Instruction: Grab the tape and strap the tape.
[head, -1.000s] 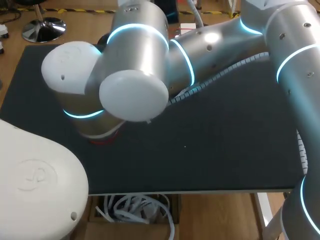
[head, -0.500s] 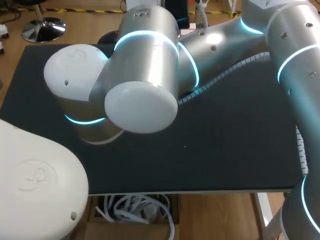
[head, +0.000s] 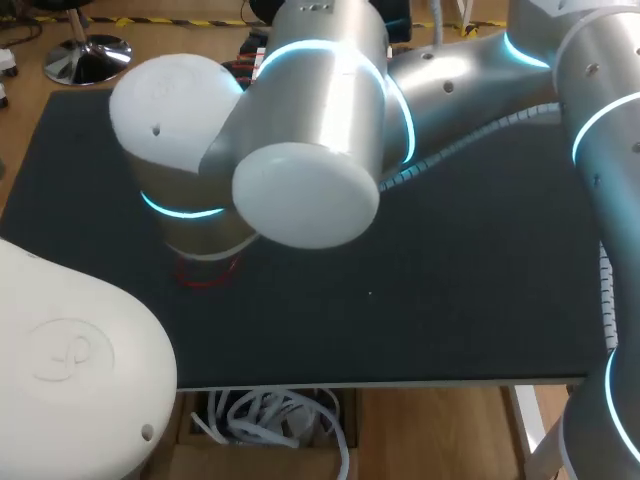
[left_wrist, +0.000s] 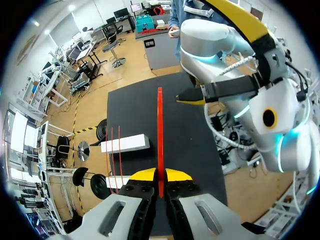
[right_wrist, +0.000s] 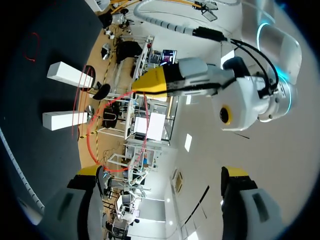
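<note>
The tape is a thin red strap. In the left wrist view my left gripper is shut on the strap, which stands edge-on straight ahead of its yellow tips. My right gripper is open wide with nothing between its fingers. The strap hangs as a loop from my left arm's yellow fingertips and passes close by one right finger. The head view shows neither gripper: my right arm reaches across to the left and covers them.
Two white blocks lie on the black table beside the left gripper, with thin red strands near them. A small red loop lies on the mat under the right arm's elbow.
My right gripper has opened wide. The right arm has shifted toward the table's far side and to the right. The left gripper stays shut on the strap.
</note>
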